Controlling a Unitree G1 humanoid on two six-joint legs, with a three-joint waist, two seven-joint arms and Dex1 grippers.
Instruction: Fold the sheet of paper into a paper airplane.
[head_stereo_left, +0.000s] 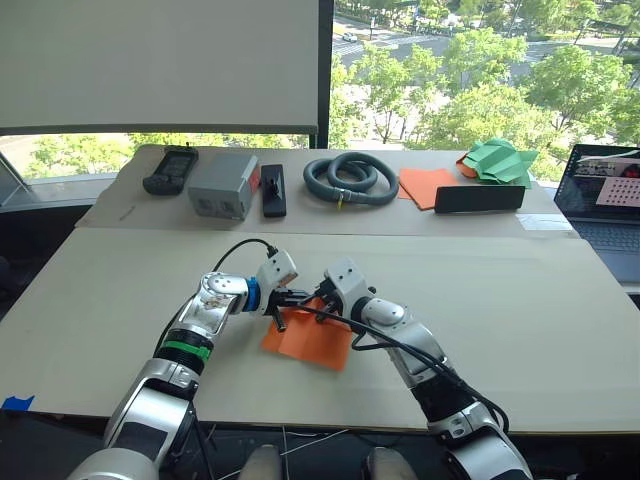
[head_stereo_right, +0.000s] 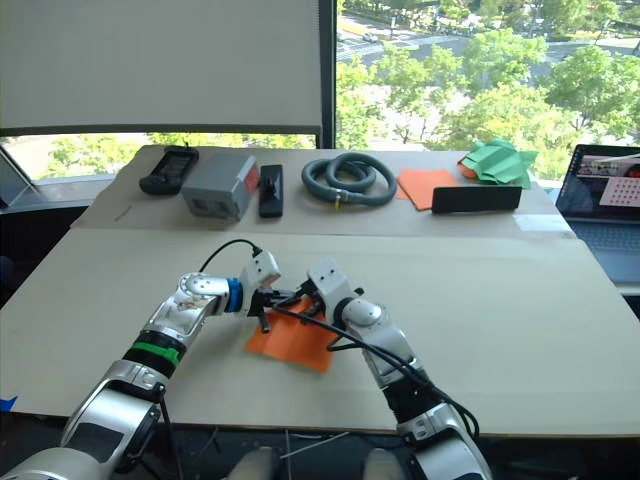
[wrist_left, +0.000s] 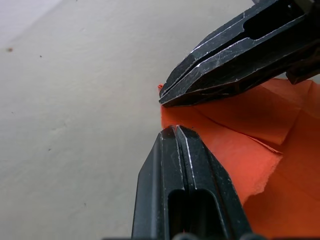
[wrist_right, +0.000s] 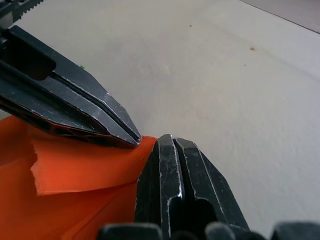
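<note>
The sheet of paper (head_stereo_left: 312, 343) is orange and creased, lying flat on the beige table (head_stereo_left: 500, 320) near its front edge, with one flap folded over (wrist_left: 235, 150). Both grippers meet at its far corner. My left gripper (head_stereo_left: 284, 307) comes in from the left with its fingers shut, the tip at the paper's corner edge (wrist_left: 174, 130). My right gripper (head_stereo_left: 311, 300) comes in from the right, also shut, its tip (wrist_right: 167, 138) touching the same corner. The two tips sit almost against each other. Whether either pinches paper between its fingers is hidden.
Along the back table lie a black handset (head_stereo_left: 171, 168), a grey box (head_stereo_left: 223, 186), a coiled grey hose (head_stereo_left: 350, 179), a flat orange sheet (head_stereo_left: 424, 186), green folded paper (head_stereo_left: 499, 160) and a black bar (head_stereo_left: 478, 198). A laptop (head_stereo_left: 605, 205) sits far right.
</note>
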